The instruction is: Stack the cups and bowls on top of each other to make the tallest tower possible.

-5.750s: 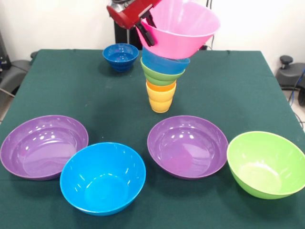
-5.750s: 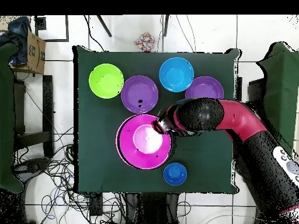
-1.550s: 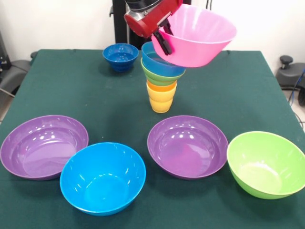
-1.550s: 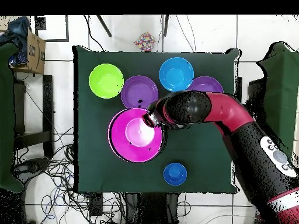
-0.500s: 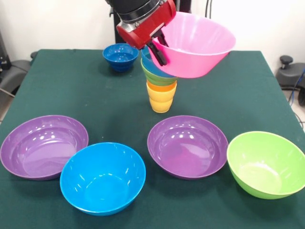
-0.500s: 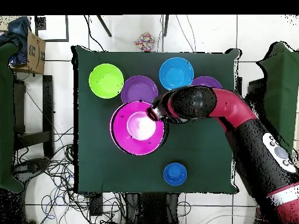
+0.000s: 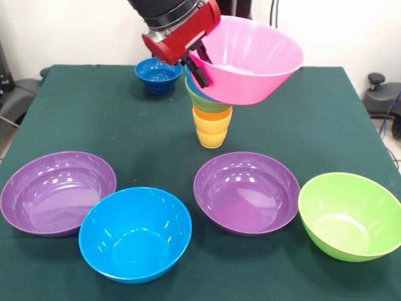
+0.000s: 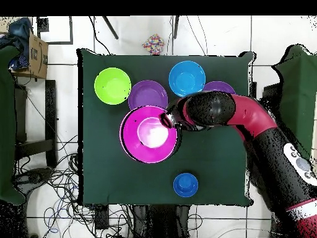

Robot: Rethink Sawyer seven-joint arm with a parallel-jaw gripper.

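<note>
One pink bowl [image 7: 250,59], tilted at upper centre of the front frame, is hanging in the end effector [image 7: 195,61], whose black fingers are clamping its left rim. It is hiding most of the light blue bowl [image 7: 191,80] and part of the small green bowl [image 7: 207,102] atop the orange cup [image 7: 212,115] and yellow cup [image 7: 211,134]. Overhead, the pink bowl is covering the whole tower on the tabletop [image 8: 210,167].

Red and black Sawyer arm

The arm [image 8: 260,127] has a glossy red shell, with a bulky black rounded joint housing [image 8: 207,110] toward its end. In the front view a black cylindrical wrist [image 7: 161,9] meets a boxy red head, from which the gripper [image 7: 197,64] carries slim black fingers [image 7: 199,70].
</note>
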